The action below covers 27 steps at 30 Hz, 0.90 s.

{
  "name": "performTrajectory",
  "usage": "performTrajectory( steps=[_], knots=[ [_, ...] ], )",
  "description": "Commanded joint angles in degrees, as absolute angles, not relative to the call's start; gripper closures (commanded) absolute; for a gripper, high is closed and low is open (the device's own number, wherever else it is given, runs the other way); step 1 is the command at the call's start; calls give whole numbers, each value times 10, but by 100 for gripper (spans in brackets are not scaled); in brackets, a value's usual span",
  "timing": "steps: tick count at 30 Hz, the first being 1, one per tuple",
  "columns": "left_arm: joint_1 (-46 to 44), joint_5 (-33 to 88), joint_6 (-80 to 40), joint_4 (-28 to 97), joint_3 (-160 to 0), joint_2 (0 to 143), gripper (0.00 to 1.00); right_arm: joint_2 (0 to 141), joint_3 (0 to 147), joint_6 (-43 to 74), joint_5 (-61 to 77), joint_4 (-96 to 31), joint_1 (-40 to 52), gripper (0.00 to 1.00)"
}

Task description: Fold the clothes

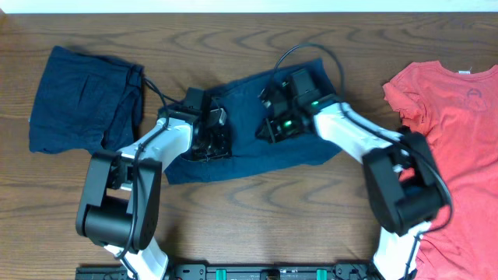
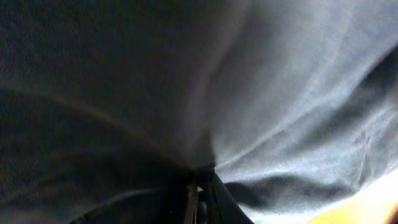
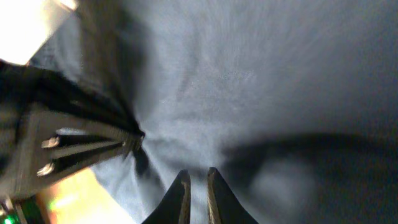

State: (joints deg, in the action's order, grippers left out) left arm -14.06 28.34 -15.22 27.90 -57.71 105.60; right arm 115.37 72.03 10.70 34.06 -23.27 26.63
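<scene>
Spanning the whole overhead view, the wooden table (image 1: 249, 31) carries every item.

1. Red T-shirt (image 1: 459, 132): lies flat at the right edge of the table, well apart from the work area and partly covered by the right arm (image 1: 389, 171).
2. Navy shorts (image 1: 249, 159): lie at the centre of the table, spread roughly flat, long axis left to right, upper right corner tilted toward the far edge. Both grippers rest on them.
3. Second navy garment (image 1: 78, 101): lies folded at the far left, just beside the shorts but separate from them.
4. Left arm (image 1: 124, 194): reaches from the near edge to the left part of the shorts.
5. Left gripper (image 1: 212, 131): in its wrist view the jaws stand almost together at the bottom of the frame (image 2: 199, 186), and cloth folds converge on the tips. The right wrist view shows wrinkles radiating from this same tip (image 3: 134, 138). It is clamped on the shorts.
6. Right gripper (image 1: 274, 124): sits on the upper middle of the shorts. Its fingers (image 3: 184, 186) stand narrow, only a thin slit between them, tips against the fabric (image 3: 196, 180). Whether cloth is pinched in that slit cannot be told.
</scene>
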Motion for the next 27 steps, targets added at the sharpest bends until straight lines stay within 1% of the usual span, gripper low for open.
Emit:
performTrajectory(
  steps=[1,4,9,12,14,16,17,18,21,24,27],
  knots=[
    [-134,263,-188,291,-572,1066,90,1190,720,241,300,-216,274,90],
    [-130,263,-188,293,-572,1065,90,1215,720,326,263,-168,251,85],
    [-123,263,-187,300,-572,1065,89,1238,721,383,219,-64,183,85],
    [-119,263,-183,299,-572,1064,87,1239,721,380,166,-13,132,85],
    [-118,263,-176,300,-573,1063,83,1239,721,361,166,16,99,85],
    [-118,263,-176,300,-574,1060,83,1236,721,343,190,21,68,88],
    [-118,264,-175,301,-576,1055,83,1233,721,325,216,18,53,89],
    [-118,264,-174,305,-580,1051,78,1230,722,310,241,11,41,90],
    [-118,268,-174,340,-599,1027,77,1204,724,303,275,-60,14,90],
    [-118,267,-163,375,-619,993,75,1163,724,256,294,-147,13,87],
    [-113,240,-151,405,-635,949,66,1119,724,191,307,-247,35,83]
  ],
)
